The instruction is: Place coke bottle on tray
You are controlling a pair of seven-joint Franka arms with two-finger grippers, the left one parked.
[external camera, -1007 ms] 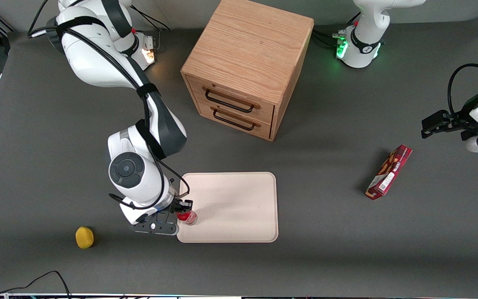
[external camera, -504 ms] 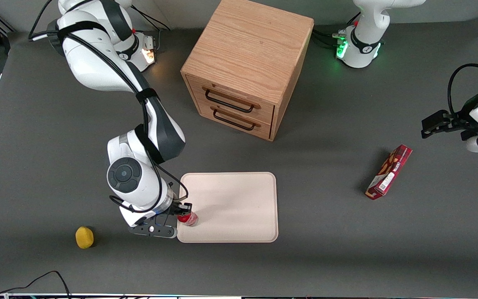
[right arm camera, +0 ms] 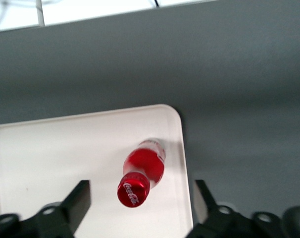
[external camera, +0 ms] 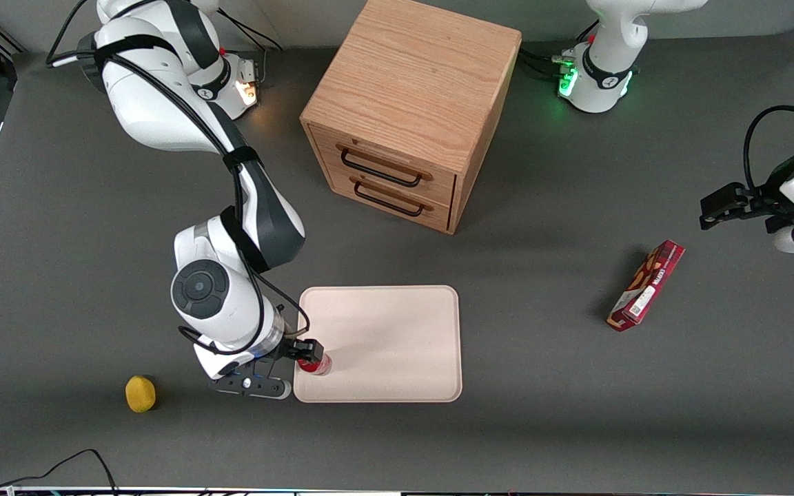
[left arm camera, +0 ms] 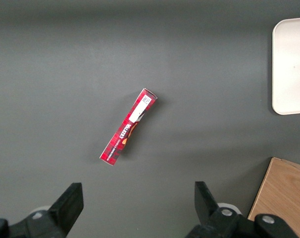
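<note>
**Coke bottle standing on the tray, my end effector spread wide above it.**

My end effector [right arm camera: 137,206] hovered just above the coke bottle [right arm camera: 141,171], its two fingers [right arm camera: 76,200] wide apart on either side of the red cap and gripping nothing. The bottle stood upright on the tray [external camera: 397,344], in the corner nearest the front camera toward my working arm's end of the tabletop [external camera: 94,227], close to the low rim. A yellow lemon [external camera: 140,393] lay on the tabletop well apart from the tray. A wooden drawer cabinet [external camera: 407,110] stood farther from the front camera than the tray, and a red snack box [left arm camera: 128,126] lay toward the parked arm's end.
</note>
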